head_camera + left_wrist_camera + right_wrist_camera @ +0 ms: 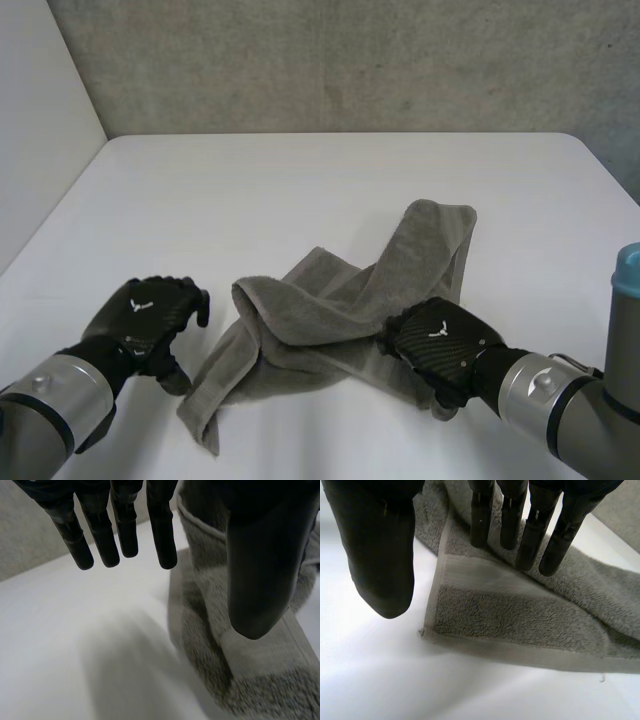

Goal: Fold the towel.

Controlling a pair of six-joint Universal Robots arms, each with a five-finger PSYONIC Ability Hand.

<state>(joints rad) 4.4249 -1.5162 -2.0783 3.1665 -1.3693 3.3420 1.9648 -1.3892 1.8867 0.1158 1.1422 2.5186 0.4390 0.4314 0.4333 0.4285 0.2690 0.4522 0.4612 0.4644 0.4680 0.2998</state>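
A grey towel (340,300) lies crumpled on the white table (300,180), one long end reaching toward the far right and another toward the near left. My left hand (145,310) hovers just left of the near-left end, open and holding nothing. In the left wrist view its straight fingers (165,530) are over bare table and its thumb (260,555) is above the towel's hemmed edge (200,645). My right hand (440,345) is over the towel's near-right corner. In the right wrist view its fingers (535,535) hang straight above the towel (520,620) and its thumb (380,555) is just off the corner, open.
A grey wall (350,60) stands behind the table's far edge and a white panel (40,110) at the left. Bare tabletop surrounds the towel on all sides. The table's right edge (610,180) runs well away from my right arm.
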